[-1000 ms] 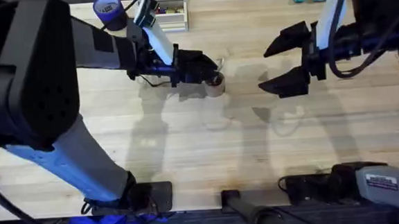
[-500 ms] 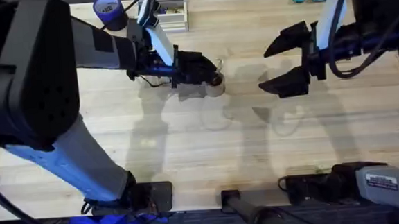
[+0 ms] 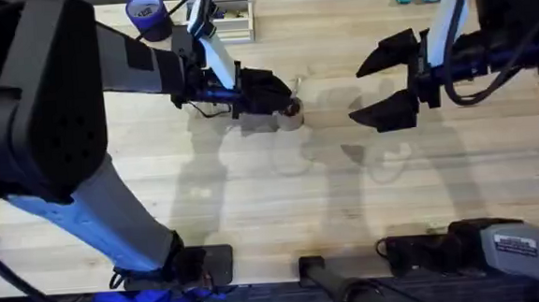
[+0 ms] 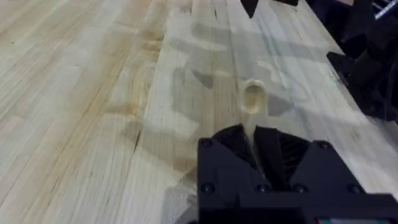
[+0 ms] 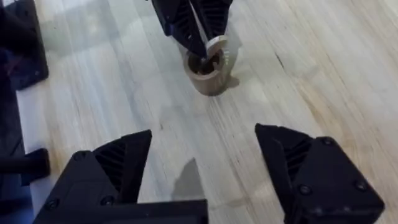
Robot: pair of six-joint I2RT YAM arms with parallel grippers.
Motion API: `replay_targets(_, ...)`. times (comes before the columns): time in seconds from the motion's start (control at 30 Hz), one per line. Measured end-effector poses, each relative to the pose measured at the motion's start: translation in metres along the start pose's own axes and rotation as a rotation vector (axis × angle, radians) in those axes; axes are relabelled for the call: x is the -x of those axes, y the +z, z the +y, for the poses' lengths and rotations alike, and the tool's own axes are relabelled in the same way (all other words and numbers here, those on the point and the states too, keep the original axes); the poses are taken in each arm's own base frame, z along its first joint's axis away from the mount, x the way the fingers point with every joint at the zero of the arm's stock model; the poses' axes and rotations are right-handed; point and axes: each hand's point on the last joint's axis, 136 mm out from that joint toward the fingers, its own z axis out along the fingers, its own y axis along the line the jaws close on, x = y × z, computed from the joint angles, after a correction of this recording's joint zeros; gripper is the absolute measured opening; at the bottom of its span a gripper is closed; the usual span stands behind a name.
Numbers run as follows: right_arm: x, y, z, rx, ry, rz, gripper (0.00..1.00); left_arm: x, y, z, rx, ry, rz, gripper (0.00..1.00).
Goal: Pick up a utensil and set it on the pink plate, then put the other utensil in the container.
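Holding the spoon [image 4: 253, 99] in my closed left jaws [image 3: 280, 91], I have it positioned directly above the cup [image 3: 291, 115], which stands near the middle of the tabletop [image 3: 254, 199]. In the right wrist view the spoon's rounded end points up and its handle end down at the cup's mouth, at or just inside the rim; I cannot tell whether it touches. To complete this step well, I judge that I should keep the handle near vertical, centre the tip over the opening, lower until the end is well inside, and only then release, so the spoon does not tip the light cup. My right jaws [image 5: 202, 168] hang open, apart from the cup and gripping nothing. The spoon is pale, smooth wood with an oval end. The cup is a tan-brown cylinder. The tabletop is light planked wood with visible grain.
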Motion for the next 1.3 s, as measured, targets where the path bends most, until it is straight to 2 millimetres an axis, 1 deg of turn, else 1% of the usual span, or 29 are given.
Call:
replay_targets(0.07,0.0,0.0,0.0,0.0,0.0,0.0,0.997,0.0,0.0,0.0,0.0,0.0,0.0,0.147)
replay_targets(0.13,0.0,0.0,0.0,0.0,0.0,0.0,0.997,0.0,0.0,0.0,0.0,0.0,0.0,0.216)
replay_targets(0.3,0.0,0.0,0.0,0.0,0.0,0.0,0.996,0.0,0.0,0.0,0.0,0.001,0.0,0.337)
replay_targets(0.33,0.0,0.0,0.0,0.0,0.0,0.0,0.996,0.0,0.0,0.0,0.0,0.002,0.0,0.409)
replay_targets(0.37,0.0,0.0,0.0,0.0,0.0,0.0,0.996,0.0,0.0,0.0,0.0,0.004,0.0,0.542)
replay_targets(0.43,0.0,0.0,0.0,0.0,0.0,0.0,0.996,0.001,0.0,0.0,-0.001,0.007,-0.003,0.878)
replay_targets(0.47,0.0,0.0,0.0,0.0,0.0,0.0,0.996,0.001,0.0,0.0,-0.002,0.005,-0.004,0.957)
replay_targets(0.5,0.0,0.0,0.0,0.0,0.0,0.0,0.996,0.001,0.0,0.0,-0.002,0.01,-0.005,0.986)
replay_targets(0.77,0.0,0.0,0.0,0.001,0.001,0.001,0.997,0.011,-0.002,0.0,-0.021,0.056,-0.049,0.992)
replay_targets(0.93,0.0,0.0,0.0,0.001,0.002,0.001,0.996,0.014,-0.013,0.004,-0.005,0.001,-0.071,0.992)
replay_targets(1.1,0.0,0.0,0.0,0.001,0.002,0.002,0.996,0.023,-0.024,0.017,0.028,-0.031,-0.082,0.992)
replay_targets(1.3,-0.002,0.0,0.0,-0.003,0.003,0.01,0.996,0.032,-0.033,0.037,0.115,-0.09,-0.037,0.992)
